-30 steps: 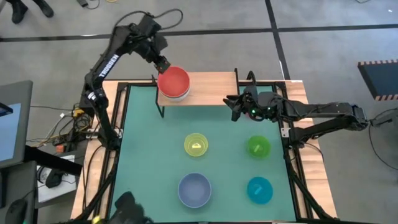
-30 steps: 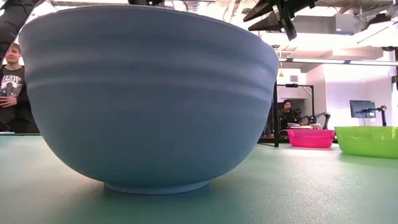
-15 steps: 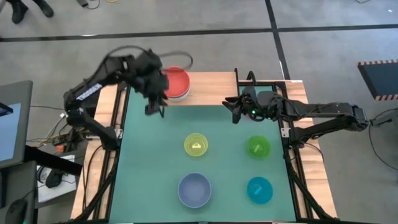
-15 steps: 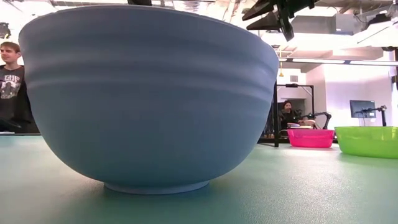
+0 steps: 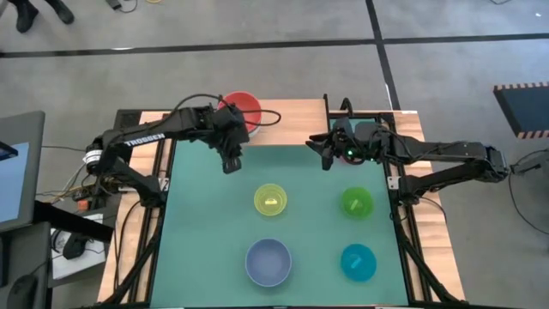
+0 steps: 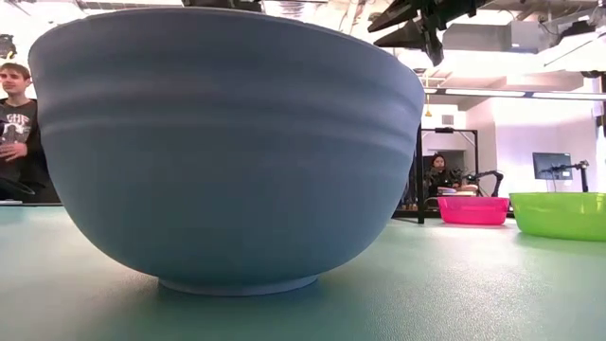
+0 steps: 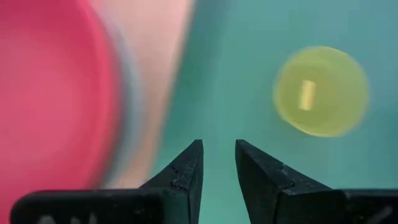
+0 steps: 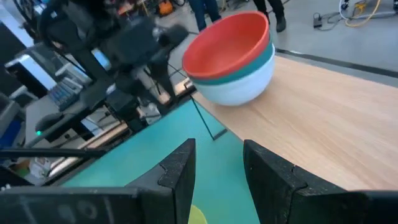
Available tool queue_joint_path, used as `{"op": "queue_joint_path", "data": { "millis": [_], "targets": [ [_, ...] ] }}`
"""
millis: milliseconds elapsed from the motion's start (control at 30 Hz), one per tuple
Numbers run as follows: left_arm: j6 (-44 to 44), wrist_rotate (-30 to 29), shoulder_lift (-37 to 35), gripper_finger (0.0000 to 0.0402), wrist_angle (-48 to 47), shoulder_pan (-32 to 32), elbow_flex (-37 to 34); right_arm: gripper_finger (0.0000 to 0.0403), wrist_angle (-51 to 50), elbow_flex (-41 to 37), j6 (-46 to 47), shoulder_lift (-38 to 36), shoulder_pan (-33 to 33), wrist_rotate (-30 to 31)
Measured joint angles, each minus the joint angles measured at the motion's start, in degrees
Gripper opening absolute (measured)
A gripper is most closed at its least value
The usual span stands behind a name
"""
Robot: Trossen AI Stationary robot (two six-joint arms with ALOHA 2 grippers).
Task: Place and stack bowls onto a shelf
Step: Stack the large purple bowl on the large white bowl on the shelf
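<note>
Two black jointed arms. Left arm (image 5: 159, 135) has white lettering on its link and a thin black cable loop. Right arm (image 5: 446, 154) shows a green light. Fingers (image 7: 186, 171) matte black, wedge-shaped.

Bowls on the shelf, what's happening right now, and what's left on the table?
A three-bowl stack, red on dark teal on white, stands on the shelf. The left gripper hangs empty, slightly parted, over the green table beside the shelf, facing the yellow bowl. The right gripper waits near the shelf's other end, holding nothing. The periwinkle bowl, green bowl and cyan bowl await stacking.
</note>
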Motion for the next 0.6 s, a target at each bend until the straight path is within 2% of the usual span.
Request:
{"op": "queue_joint_path", "data": {
  "millis": [100, 300, 600],
  "targets": [
    [1.0, -2.7, 0.0, 0.0080, 2.5, 1.6, 0.0, 0.0159, -2.2, 0.0, 1.0, 0.1, 0.8, 0.0],
    [2.2, -1.7, 0.0, 0.0080, 3.6, 4.2, 0.0, 0.0159, -3.7, 0.0, 3.4, 0.2, 3.9, 0.1],
    [-0.3, -2.1, 0.0, 0.0080, 3.3, 3.3, 1.3, 0.0159, -6.4, -0.1, 9.9, 3.3, 11.1, 0.4]
  ]
}}
